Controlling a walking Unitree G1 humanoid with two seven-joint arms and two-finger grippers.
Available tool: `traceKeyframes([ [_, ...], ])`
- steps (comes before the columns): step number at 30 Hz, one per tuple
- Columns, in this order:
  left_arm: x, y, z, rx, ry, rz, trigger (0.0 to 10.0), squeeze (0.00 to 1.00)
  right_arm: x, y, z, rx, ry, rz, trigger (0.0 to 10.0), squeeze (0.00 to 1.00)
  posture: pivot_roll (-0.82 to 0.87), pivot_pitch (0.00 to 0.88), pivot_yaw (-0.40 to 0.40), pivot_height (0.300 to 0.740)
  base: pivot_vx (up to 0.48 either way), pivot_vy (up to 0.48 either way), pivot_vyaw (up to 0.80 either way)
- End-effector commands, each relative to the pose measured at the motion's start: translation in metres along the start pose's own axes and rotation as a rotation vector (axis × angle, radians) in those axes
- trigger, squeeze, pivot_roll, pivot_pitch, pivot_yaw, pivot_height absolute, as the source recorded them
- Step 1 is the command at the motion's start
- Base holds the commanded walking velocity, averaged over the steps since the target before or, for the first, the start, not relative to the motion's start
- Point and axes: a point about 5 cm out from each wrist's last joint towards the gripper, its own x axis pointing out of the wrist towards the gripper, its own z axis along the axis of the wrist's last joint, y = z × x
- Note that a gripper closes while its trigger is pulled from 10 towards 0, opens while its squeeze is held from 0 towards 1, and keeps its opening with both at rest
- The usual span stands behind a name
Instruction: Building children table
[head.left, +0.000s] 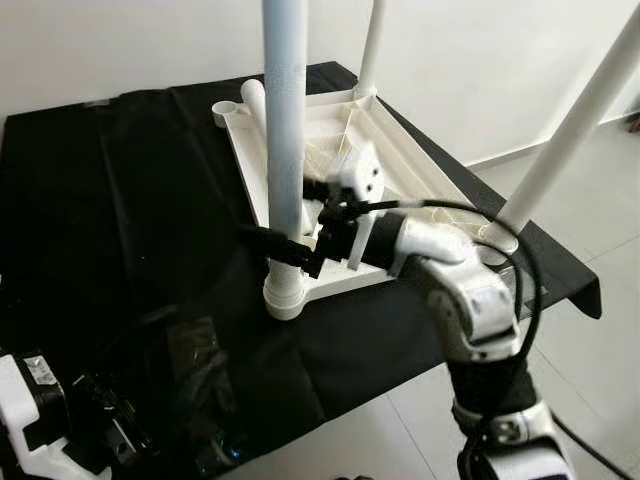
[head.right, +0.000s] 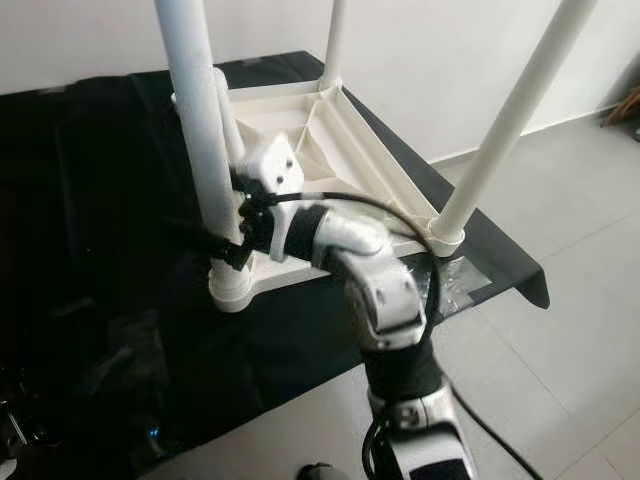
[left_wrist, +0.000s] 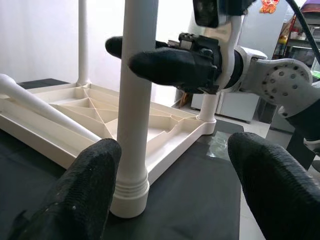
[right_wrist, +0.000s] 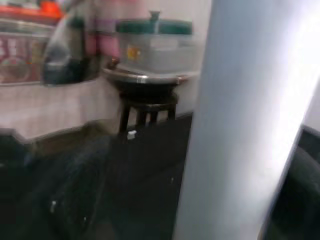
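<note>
Right gripper (head.left: 283, 248) open around upright near leg (head.left: 285, 130), around the middle of its shaft, well above corner socket (head.left: 284, 297) of upturned tabletop (head.left: 400, 150) on black cloth (head.left: 120, 200). Left gripper (left_wrist: 170, 200) spread wide, empty, facing same leg lower down.

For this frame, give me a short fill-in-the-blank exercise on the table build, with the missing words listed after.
1. The white table top lies upside down on a ____ cloth.
2. The right gripper has its fingers either side of the ____ table leg.
3. Besides the standing legs, one loose leg lies ____ the upturned top.
4. The left gripper has its fingers ____.

Missing words: black; nearest; inside; open
</note>
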Motion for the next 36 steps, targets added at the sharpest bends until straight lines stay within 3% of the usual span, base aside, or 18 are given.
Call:
traceKeyframes([
  [1, -0.001, -0.001, -0.001, -0.005, 0.018, 0.002, 10.0, 0.0, 0.001, 0.003, -0.002, -0.019, -0.001, 0.119, 10.0, 1.0, 0.06, 0.153, -0.068, 0.74, 0.0, 0.0, 0.0],
  [2, -0.001, -0.001, -0.001, -0.004, 0.019, 0.006, 10.0, 0.0, -0.001, -0.001, -0.002, -0.024, -0.003, 0.204, 10.0, 0.62, 0.07, 0.158, -0.066, 0.74, 0.0, 0.0, 0.0],
  [3, -0.002, -0.002, 0.0, -0.002, 0.02, 0.01, 10.0, 0.0, 0.0, -0.01, -0.003, -0.006, -0.004, 0.248, 10.0, 0.0, 0.08, 0.164, -0.066, 0.74, 0.0, 0.0, 0.0],
  [5, -0.002, -0.002, 0.0, -0.002, 0.02, 0.01, 10.0, 0.0, 0.0, -0.01, -0.003, -0.006, -0.004, 0.248, 10.0, 0.0, 0.08, 0.164, -0.066, 0.74, 0.0, 0.0, 0.0],
  [7, -0.003, -0.004, 0.002, -0.003, 0.022, 0.019, 10.0, 0.0, 0.004, -0.025, -0.004, 0.033, 0.0, 0.29, 10.0, 0.0, 0.1, 0.174, -0.063, 0.74, 0.0, 0.0, 0.0],
  [9, -0.003, -0.004, 0.002, -0.003, 0.022, 0.019, 10.0, 0.0, 0.004, -0.025, -0.004, 0.033, 0.0, 0.29, 10.0, 0.0, 0.1, 0.174, -0.063, 0.74, 0.0, 0.0, 0.0],
  [10, -0.004, -0.005, 0.003, -0.004, 0.024, 0.021, 10.0, 0.0, 0.006, -0.031, -0.004, 0.051, 0.006, 0.313, 4.1, 0.0, 0.1, 0.179, -0.064, 0.74, 0.0, 0.0, 0.0],
  [11, -0.004, -0.005, 0.003, -0.004, 0.024, 0.021, 10.0, 0.0, 0.006, -0.031, -0.004, 0.051, 0.006, 0.313, 4.1, 0.0, 0.1, 0.179, -0.064, 0.74, 0.0, 0.0, 0.0],
  [12, -0.004, -0.006, 0.003, -0.006, 0.027, 0.024, 10.0, 0.0, 0.007, -0.033, -0.005, 0.066, 0.012, 0.347, 0.0, 0.0, 0.11, 0.183, -0.065, 0.74, 0.0, 0.0, 0.0],
  [21, -0.006, -0.01, 0.002, -0.016, 0.036, 0.031, 10.0, 0.0, 0.01, -0.042, -0.01, 0.074, 0.006, 0.435, 0.0, 0.0, 0.11, 0.185, -0.073, 0.74, 0.0, 0.0, 0.0],
  [27, -0.006, -0.01, 0.001, -0.017, 0.036, 0.031, 10.0, 0.0, 0.009, -0.043, -0.014, 0.058, 0.016, 0.395, 0.0, 0.0, 0.1, 0.181, -0.075, 0.74, 0.0, 0.0, 0.0],
  [29, -0.006, -0.008, 0.001, -0.015, 0.031, 0.034, 10.0, 0.0, 0.006, -0.04, -0.024, 0.051, 0.036, 0.181, 0.0, 0.0, 0.09, 0.177, -0.084, 0.74, 0.0, 0.0, 0.0],
  [31, -0.006, -0.008, 0.001, -0.015, 0.031, 0.034, 10.0, 0.0, 0.006, -0.04, -0.024, 0.051, 0.036, 0.181, 0.0, 0.0, 0.09, 0.177, -0.084, 0.74, 0.0, 0.0, 0.0],
  [32, -0.006, -0.007, 0.0, -0.014, 0.029, 0.036, 10.0, 0.0, 0.007, -0.035, -0.03, 0.086, 0.036, 0.062, 0.0, 0.0, 0.08, 0.178, -0.086, 0.74, 0.0, 0.0, 0.0],
  [33, -0.006, -0.007, 0.0, -0.014, 0.029, 0.036, 10.0, 0.0, 0.007, -0.035, -0.03, 0.086, 0.036, 0.062, 0.0, 0.0, 0.08, 0.178, -0.086, 0.74, 0.0, 0.0, 0.0],
  [34, -0.006, -0.005, -0.001, -0.015, 0.029, 0.037, 10.0, 0.0, 0.009, -0.02, -0.053, 0.076, 0.144, -0.223, 0.0, 0.0, 0.06, 0.178, -0.079, 0.74, 0.0, 0.0, 0.0],
  [35, -0.006, -0.005, -0.001, -0.015, 0.029, 0.037, 10.0, 0.0, 0.009, -0.02, -0.053, 0.076, 0.144, -0.223, 0.0, 0.0, 0.06, 0.178, -0.079, 0.74, 0.0, 0.0, 0.0],
  [36, -0.004, -0.004, -0.003, -0.018, 0.021, 0.035, 10.0, 0.0, 0.004, 0.003, -0.068, 0.06, 0.221, -0.428, 0.0, 0.0, 0.06, 0.183, -0.071, 0.74, 0.0, 0.0, 0.0],
])
